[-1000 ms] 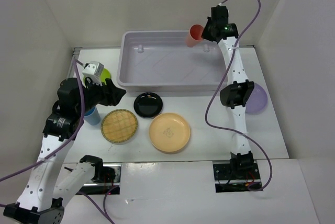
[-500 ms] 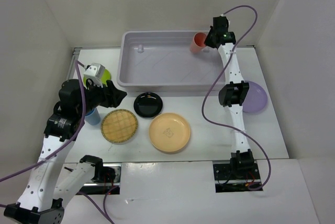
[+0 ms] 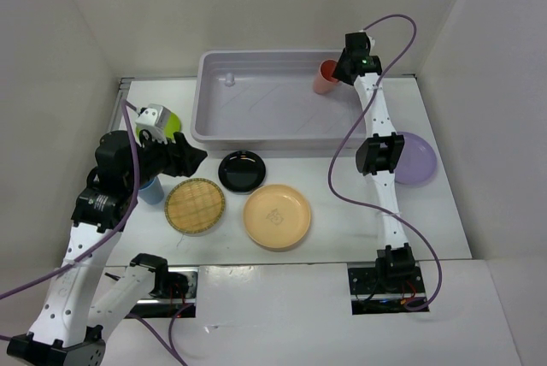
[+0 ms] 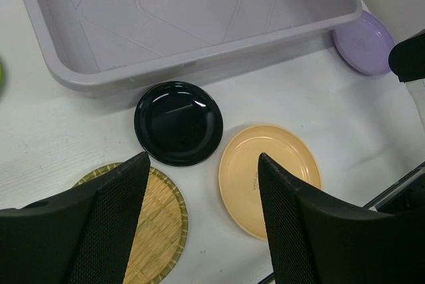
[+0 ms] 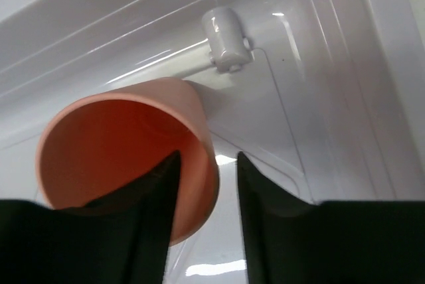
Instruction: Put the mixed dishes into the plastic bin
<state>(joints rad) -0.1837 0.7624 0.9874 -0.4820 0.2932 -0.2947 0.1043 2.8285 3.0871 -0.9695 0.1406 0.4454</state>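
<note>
Salmon-red cup (image 3: 323,77): over the last second it has come down from above the far rim of the plastic bin (image 3: 256,136) to a spot inside the bin's far right corner; mouth tipped towards the wrist camera, near a small moulded knob (image 5: 226,37) on the bin floor; whether its base rests on the floor you cannot tell from either view.

Right gripper (image 5: 207,191): opening, letting go of the cup's wall, one finger on the inner side and one on the outer.

Reading: first dish is as good as delivered; you would expect the next move to be lifting clear; a tipped cup may roll a little on release, though the bin walls will contain it.

Remaining on the table, none in the bin: black plate (image 3: 241,169) just near of the bin's near wall; peach plate (image 3: 276,216) near and right of it; woven plate (image 3: 195,206) to the left; blue cup (image 3: 152,188) and lime green plate (image 3: 173,122) at far left, both partly hidden by the left arm; lavender plate (image 3: 420,162) at right, partly under the right arm's elbow.

Left gripper (image 4: 202,164): fingers wide, empty, hovering above the black and woven plates; it has barely shifted in that second; well placed for you to take the black plate next.
</note>
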